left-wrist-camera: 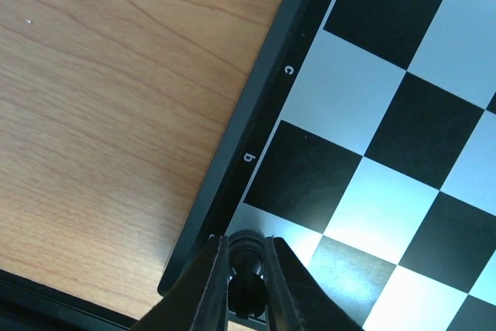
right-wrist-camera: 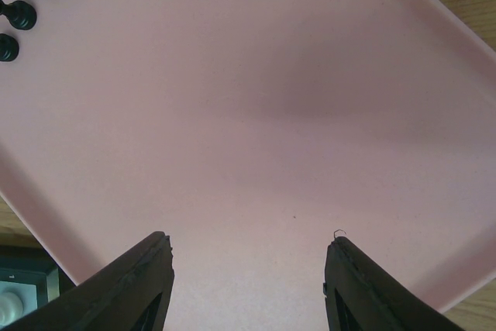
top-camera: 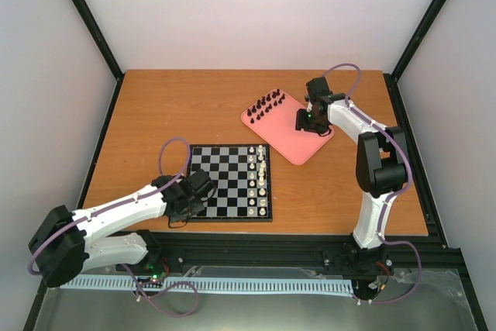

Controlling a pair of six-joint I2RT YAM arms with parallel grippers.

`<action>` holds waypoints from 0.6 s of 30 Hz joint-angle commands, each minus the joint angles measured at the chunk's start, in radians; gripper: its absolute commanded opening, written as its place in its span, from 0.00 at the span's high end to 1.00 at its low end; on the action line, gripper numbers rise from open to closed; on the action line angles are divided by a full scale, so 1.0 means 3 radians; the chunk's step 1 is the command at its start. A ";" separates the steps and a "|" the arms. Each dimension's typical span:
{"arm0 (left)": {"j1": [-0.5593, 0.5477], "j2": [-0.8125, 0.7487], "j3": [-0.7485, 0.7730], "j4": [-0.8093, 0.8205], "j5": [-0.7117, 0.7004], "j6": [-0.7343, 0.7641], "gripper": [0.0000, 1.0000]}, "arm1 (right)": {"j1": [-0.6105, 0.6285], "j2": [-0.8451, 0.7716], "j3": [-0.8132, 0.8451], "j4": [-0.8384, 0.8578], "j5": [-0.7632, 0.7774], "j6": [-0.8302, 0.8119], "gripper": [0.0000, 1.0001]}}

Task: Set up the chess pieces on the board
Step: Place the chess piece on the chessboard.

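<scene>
On pink tray (top-camera: 298, 146), chess pieces (top-camera: 266, 104) cluster; left tool (left-wrist-camera: 246, 244) clamps one at board (left-wrist-camera: 349, 102).

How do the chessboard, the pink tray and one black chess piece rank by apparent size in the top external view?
1. chessboard
2. pink tray, smaller here, though farther from the camera
3. black chess piece, by far smallest
</scene>
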 commanded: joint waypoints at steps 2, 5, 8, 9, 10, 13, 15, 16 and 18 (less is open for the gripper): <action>-0.0039 -0.0008 0.0000 0.0012 0.0084 0.0074 0.80 | 0.0016 0.0028 0.0051 0.0028 -0.0015 -0.0031 0.37; -0.0040 -0.0026 -0.0004 0.0005 0.0083 0.0095 0.78 | 0.0019 0.0036 0.0052 0.0028 -0.0023 -0.0028 0.37; -0.0040 -0.0048 0.0002 -0.0022 0.0051 0.0102 0.74 | 0.0016 0.0038 0.0055 0.0029 -0.0025 -0.0026 0.38; -0.0041 -0.0049 0.0008 -0.0038 0.0036 0.0102 0.72 | 0.0019 0.0030 0.0052 0.0026 -0.0025 -0.0029 0.38; -0.0040 -0.0054 0.0017 -0.0056 0.0028 0.0099 0.70 | 0.0018 0.0029 0.0053 0.0028 -0.0025 -0.0032 0.37; -0.0040 -0.0075 0.0028 -0.0109 0.0002 0.0097 0.62 | 0.0018 0.0029 0.0050 0.0032 -0.0029 -0.0030 0.37; -0.0040 -0.0106 0.0046 -0.0158 -0.0014 0.0101 0.58 | 0.0016 0.0032 0.0054 0.0033 -0.0040 -0.0026 0.38; -0.0037 -0.0130 0.0059 -0.0191 -0.0037 0.0102 0.54 | 0.0019 0.0031 0.0061 0.0033 -0.0043 -0.0026 0.38; -0.0040 -0.0176 0.0113 -0.0277 -0.0081 0.0113 0.49 | 0.0016 0.0029 0.0076 0.0026 -0.0042 -0.0029 0.38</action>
